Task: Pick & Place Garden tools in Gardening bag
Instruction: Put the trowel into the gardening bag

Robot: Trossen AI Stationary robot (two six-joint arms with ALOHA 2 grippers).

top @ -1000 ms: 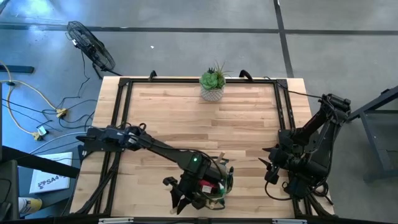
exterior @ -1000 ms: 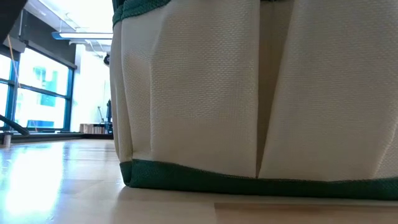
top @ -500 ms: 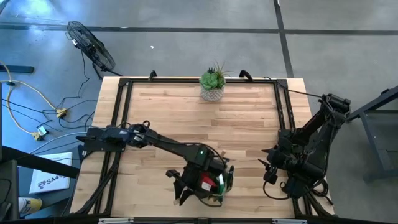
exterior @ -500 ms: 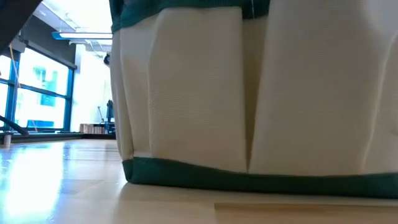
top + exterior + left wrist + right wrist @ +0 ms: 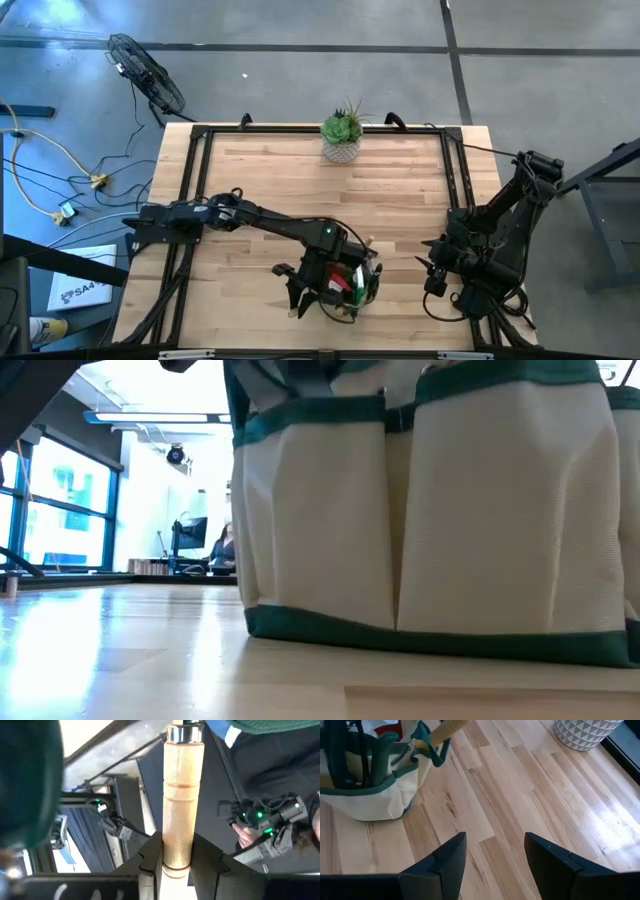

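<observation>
**Wood-handled tool at the bag, insertion step**

Wooden-plank bench (image 5: pixel 300 190), high view: left tool (image 5: pixel 322 291) sits right over the round cream fabric gardening bag with dark green rim (image 5: pixel 352 282), near the bench's front edge. Red item visible inside the bag. Right tool (image 5: pixel 436 268) parked at the bench's right edge. Green succulent in white pot (image 5: pixel 342 133) at the far edge, not part of the job.

Low view: bag fills the right two thirds of the frame, standing upright, pale panels, green bottom band flat on the bench.

Left wrist view: fingers (image 5: pixel 150 855) clenched on a turned, light wooden tool handle with metal ferrule (image 5: pixel 181 795).

Right wrist view: right tool's fingers spread, holding nothing; bag well apart from it, wooden handles poking out past the rim.

Judgement: placing step in hand. Next move calls for seating the handle in the bag, releasing, lifting clear without snagging the loop handles.
</observation>
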